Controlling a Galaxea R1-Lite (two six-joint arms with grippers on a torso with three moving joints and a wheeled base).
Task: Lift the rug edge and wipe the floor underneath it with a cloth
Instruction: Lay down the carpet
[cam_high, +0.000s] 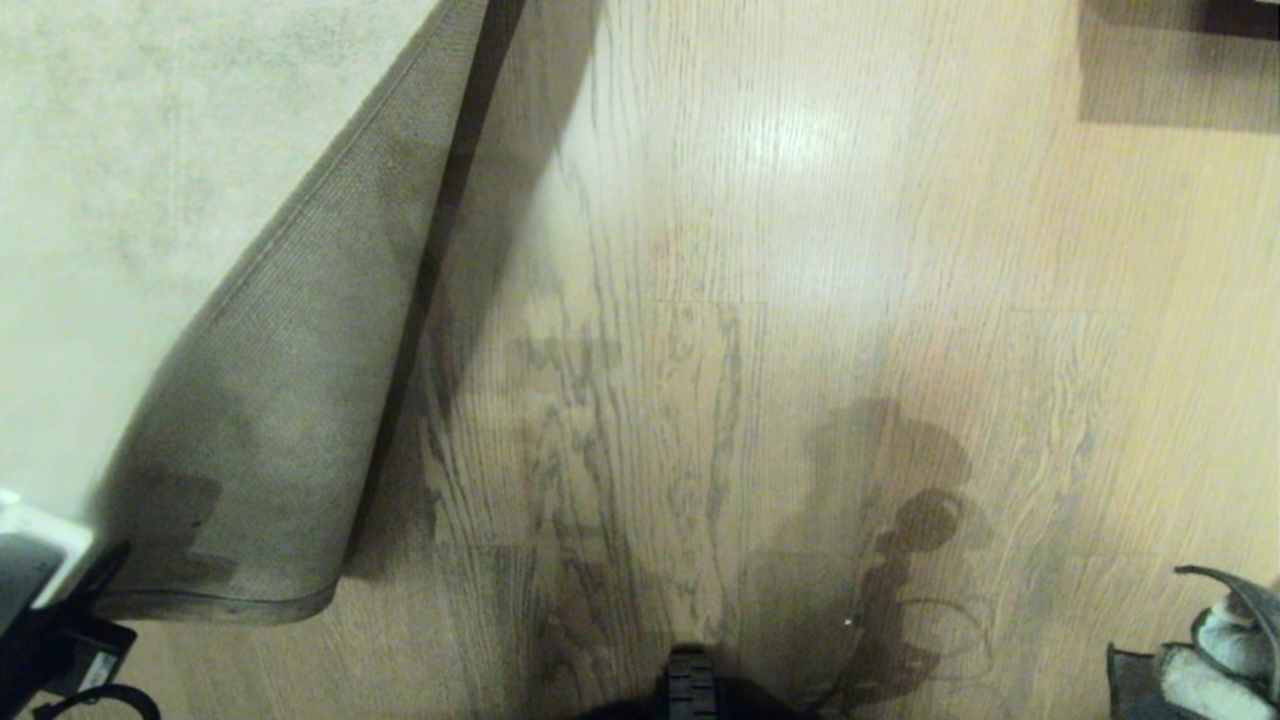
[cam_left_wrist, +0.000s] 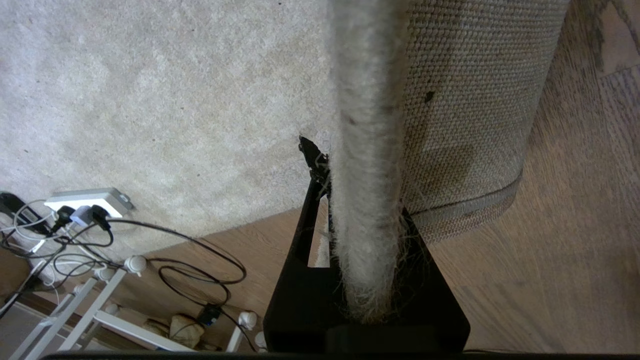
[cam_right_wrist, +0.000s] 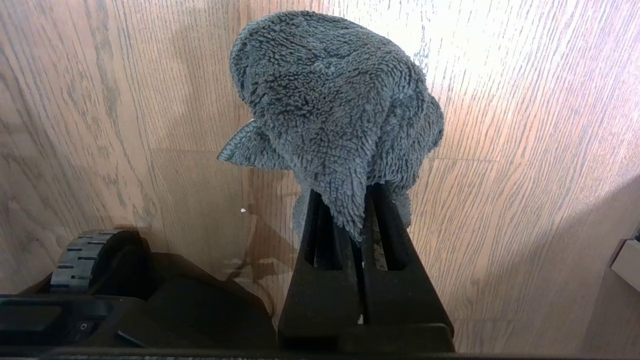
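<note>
While the left pincer (cam_left_wrist: 350, 220) pinches the rug edge (cam_left_wrist: 367, 165) at the far left of the head view, one corner of the single rug (cam_high: 120, 200) is folded up and over, its woven backing (cam_high: 290, 400) turned upward. Judged by the smooth curve of that fold, the rug is floppy but thick and fairly heavy, so the bound border near the corner, where it is already taken, looks the right hold; a shallow pinch on the pile alone could slip. Behind it in the left wrist view sit one white power strip (cam_left_wrist: 90, 200) and a tangle of cables (cam_left_wrist: 200, 265). To the right of the fold lies the bared floor (cam_high: 700, 300), hard and slightly glossy planks. At the far right, the right pincer (cam_right_wrist: 357, 225) is pressed together on the one cloth (cam_right_wrist: 335, 110), a soft, light terry rag bunched above its tips, hanging clear of the floor and well apart from the rug.
</note>
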